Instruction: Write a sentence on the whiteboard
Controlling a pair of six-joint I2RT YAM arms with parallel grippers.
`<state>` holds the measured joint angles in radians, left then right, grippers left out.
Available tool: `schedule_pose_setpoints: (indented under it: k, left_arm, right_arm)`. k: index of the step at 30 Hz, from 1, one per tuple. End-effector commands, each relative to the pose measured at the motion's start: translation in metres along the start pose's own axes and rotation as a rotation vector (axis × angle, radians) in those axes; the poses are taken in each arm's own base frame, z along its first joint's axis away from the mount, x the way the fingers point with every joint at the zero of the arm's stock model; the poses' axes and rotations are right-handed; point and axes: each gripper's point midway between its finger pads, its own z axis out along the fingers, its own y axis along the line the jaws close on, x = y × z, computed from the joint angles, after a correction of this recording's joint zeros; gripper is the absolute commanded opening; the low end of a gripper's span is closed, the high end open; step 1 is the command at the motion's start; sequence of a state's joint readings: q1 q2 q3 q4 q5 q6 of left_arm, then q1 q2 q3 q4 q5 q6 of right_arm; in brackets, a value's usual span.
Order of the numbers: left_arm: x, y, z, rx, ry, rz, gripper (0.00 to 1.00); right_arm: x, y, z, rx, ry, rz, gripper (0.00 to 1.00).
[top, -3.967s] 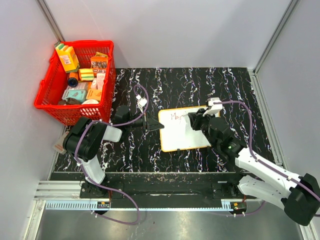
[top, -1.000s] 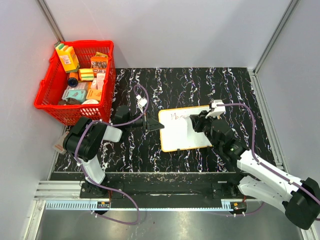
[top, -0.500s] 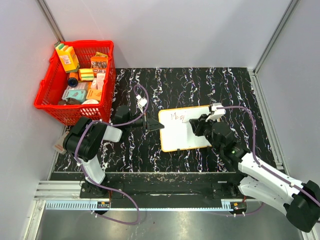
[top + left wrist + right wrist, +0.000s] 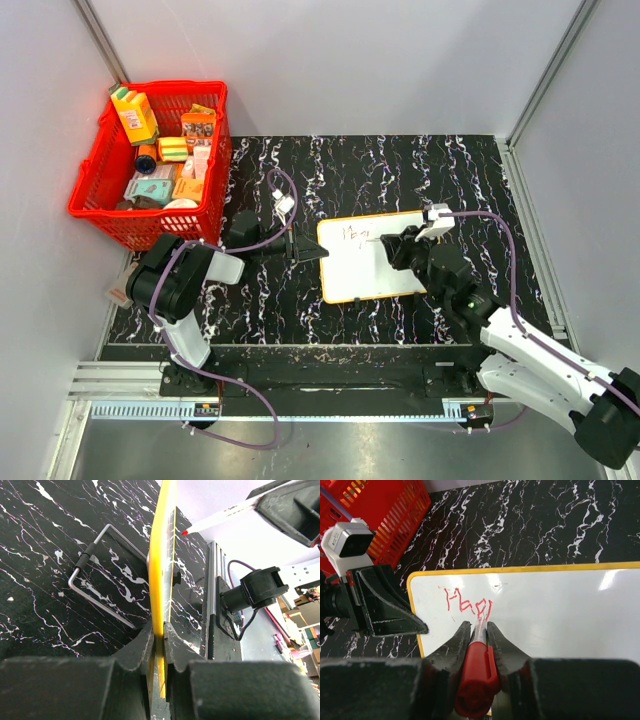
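**Obs:** Where's the board?

**Op:** The board (image 4: 368, 258) sits mid-bench (image 4: 470, 180), well apart from the basket (image 4: 140, 228). My left fingers (image 4: 176, 639) are clamped on its left edge, with the yellow rim pinched between them. My reading is that this pins the board so pen pressure can't slide it.

**Obs:** And the right arm?

**Op:** My right fingers (image 4: 502, 647) are closed tight on the marker (image 4: 476, 672). The barrel runs out between them, tip down near the board's top-left. I judge that a grip far back from the writing end makes for a less stiff pen.

**Obs:** How far along?

**Op:** The sentence (image 4: 467, 605) is barely begun. There are a few red letters that read like "Hap", and most of the white face is bare.

**Obs:** What does each camera give you?

**Op:** Only the right wrist reads the letters; from the top they're a small dark scribble.
- **Left wrist:** It sees the board edge-on. That shows the clamp, a bent wire stand (image 4: 100, 595) on the side away from the marker, and the red tip right at the face. I can't tell whether the tip is touching or just off.
- **Top view:** Only this one gives the layout. The arms meet the board from opposite sides, and the board sits slightly skewed to the bench edge.
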<state>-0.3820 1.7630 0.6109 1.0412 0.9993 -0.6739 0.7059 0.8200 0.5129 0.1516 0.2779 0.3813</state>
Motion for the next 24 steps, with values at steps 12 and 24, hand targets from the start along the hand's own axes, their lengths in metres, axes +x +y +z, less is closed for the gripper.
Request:
schedule_pose_setpoints:
  k: [12,24]
  left_arm:
    - [-0.007,-0.01,0.001,0.05,-0.02,0.109,0.0]
    - [-0.007,-0.01,0.001,0.051,-0.019,0.109,0.0]
  right_arm:
    - [-0.052,0.003,0.019,0.06,-0.132,-0.06,0.0]
    - [-0.047,-0.002,0.023,0.076,-0.123,-0.051,0.0]
